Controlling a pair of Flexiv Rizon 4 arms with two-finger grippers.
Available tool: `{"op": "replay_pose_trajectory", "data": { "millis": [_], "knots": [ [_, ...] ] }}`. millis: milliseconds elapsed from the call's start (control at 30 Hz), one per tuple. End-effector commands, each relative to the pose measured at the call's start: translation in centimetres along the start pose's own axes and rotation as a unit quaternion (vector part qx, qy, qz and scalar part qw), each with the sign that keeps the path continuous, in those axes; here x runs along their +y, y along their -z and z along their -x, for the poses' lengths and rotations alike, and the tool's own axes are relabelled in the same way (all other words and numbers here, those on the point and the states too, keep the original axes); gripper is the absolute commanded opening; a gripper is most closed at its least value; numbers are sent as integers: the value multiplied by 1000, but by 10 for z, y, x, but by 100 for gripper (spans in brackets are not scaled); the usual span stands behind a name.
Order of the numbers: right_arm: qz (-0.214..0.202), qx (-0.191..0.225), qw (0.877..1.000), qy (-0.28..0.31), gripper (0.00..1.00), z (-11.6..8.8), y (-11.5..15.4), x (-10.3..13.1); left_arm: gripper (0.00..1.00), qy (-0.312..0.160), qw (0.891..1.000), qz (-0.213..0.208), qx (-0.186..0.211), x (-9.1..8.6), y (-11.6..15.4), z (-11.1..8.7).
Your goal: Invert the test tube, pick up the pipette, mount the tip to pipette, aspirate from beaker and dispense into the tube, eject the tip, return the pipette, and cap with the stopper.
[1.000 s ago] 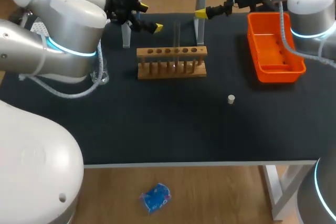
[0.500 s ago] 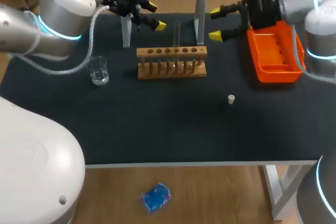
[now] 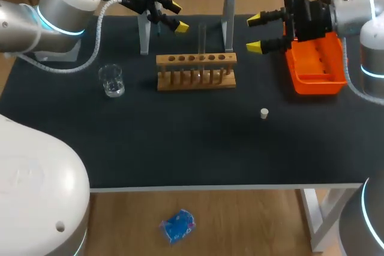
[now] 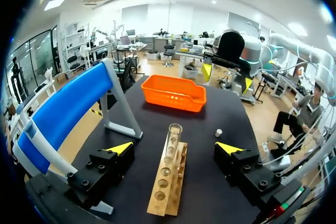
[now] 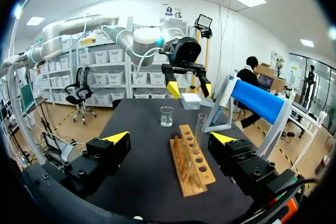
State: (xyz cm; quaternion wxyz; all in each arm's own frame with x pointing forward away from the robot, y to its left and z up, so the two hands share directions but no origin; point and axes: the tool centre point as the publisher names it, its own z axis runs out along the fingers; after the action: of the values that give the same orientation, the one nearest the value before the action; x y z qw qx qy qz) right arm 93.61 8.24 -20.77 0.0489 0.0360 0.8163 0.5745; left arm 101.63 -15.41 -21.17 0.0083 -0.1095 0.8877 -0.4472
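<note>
Empty, left jaws and right jaws gape; test tube (image 3: 201,37) faint, foot sunk in rack (image 3: 196,60).

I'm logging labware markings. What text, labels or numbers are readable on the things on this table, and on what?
None can be read. The wooden rack, test tube, beaker, orange bin and stopper show no visible print; any graduations on the beaker are too small to tell.
</note>
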Motion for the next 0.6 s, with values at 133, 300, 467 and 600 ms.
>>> {"op": "replay_pose_trajectory", "data": {
  "millis": [133, 300, 467, 600],
  "knots": [
    [-12, 13, 1000, 5, 100, -16, 2, -15, 100, 7, 1000, -12, -16, 0, 0, 3],
    [-12, 5, 1000, -3, 100, -35, 19, -33, 100, 7, 1000, -17, -16, 2, -7, 5],
    [-35, -15, 999, -14, 100, -56, 34, -51, 100, -2, 1000, -7, -16, 2, -12, 6],
    [-59, -28, 998, -26, 100, -74, 43, -68, 100, -6, 1000, -2, -15, 2, -16, 5]
  ]
}}
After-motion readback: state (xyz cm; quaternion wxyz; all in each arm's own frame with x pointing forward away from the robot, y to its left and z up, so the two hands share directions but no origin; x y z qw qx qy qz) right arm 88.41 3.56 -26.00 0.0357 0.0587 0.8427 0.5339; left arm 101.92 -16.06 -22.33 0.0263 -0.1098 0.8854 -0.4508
